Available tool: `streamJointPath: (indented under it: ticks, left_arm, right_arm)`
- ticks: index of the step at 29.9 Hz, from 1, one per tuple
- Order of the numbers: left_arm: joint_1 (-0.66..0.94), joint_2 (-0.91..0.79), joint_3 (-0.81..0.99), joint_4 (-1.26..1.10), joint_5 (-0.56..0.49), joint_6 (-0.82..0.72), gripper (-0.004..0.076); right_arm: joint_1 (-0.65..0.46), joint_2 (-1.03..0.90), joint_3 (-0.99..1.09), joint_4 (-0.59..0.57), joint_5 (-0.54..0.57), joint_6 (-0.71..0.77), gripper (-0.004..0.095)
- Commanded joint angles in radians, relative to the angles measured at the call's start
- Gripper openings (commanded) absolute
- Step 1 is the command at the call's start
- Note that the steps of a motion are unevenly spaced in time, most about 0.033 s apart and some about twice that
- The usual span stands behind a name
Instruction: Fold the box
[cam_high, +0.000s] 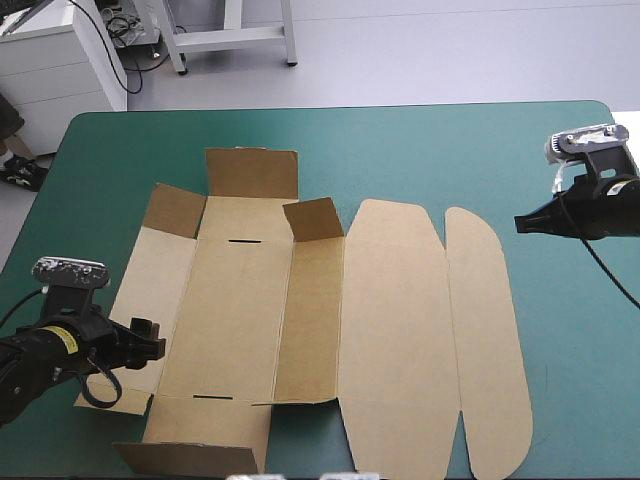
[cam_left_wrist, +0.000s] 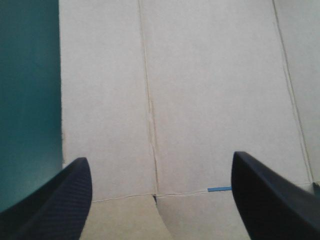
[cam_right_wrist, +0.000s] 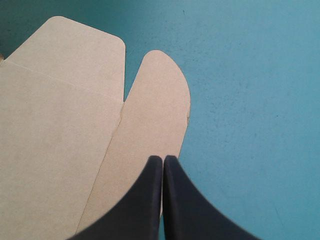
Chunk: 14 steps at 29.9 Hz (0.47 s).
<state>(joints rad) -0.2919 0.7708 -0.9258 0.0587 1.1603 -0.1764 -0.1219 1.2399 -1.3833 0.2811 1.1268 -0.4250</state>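
The box (cam_high: 330, 330) lies opened out on the table (cam_high: 560, 140), nearly all of it flat. The flaps (cam_high: 252, 172) at its far end stand up a little, and the lid (cam_high: 400, 330) and tuck flap (cam_high: 490, 330) stretch out toward my right. My left end effector (cam_left_wrist: 160, 159) is spread wide and hangs over the left wall (cam_high: 150, 280), close to the near corner. The crease (cam_left_wrist: 150, 100) between that wall and the base (cam_high: 235, 320) runs straight ahead between my fingers. My right end effector (cam_right_wrist: 162, 160) is pressed together with nothing in it. It sits by the tuck flap's outer edge near its far end, and I can't tell whether it is over board or bare table.

I take the step in hand to be raising the left wall. To do it well, I'd come down with one finger outside the board's edge and one over it, so the edge slips between them, rather than pressing on the flat sheet. Then I'd lift in an arc about the crease, not straight up, so the board bends on its score. The sheet looks light and lies loose, so it will likely slide if I drag it. My right end effector could press on the base to pin it. I'd also mind the corner flaps, which should end up inside the wall.
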Motion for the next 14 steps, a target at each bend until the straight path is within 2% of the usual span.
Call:
streamJointPath:
  ticks: [1, 6, 14]
  left_arm:
    - [-0.002, 0.009, -0.051, 0.076, -0.030, -0.058, 0.0544]
    - [-0.002, 0.071, -0.103, 0.130, 0.023, -0.067, 0.0543]
    - [0.002, 0.290, -0.184, 0.277, 0.023, -0.071, 0.0486]
  right_arm:
    - [-0.008, -0.028, -0.023, 0.020, -0.043, -0.013, -0.0015]
    - [-0.008, -0.028, -0.023, 0.020, -0.041, -0.015, -0.0015]
    - [-0.008, -0.028, -0.023, 0.020, -0.039, -0.015, -0.0015]
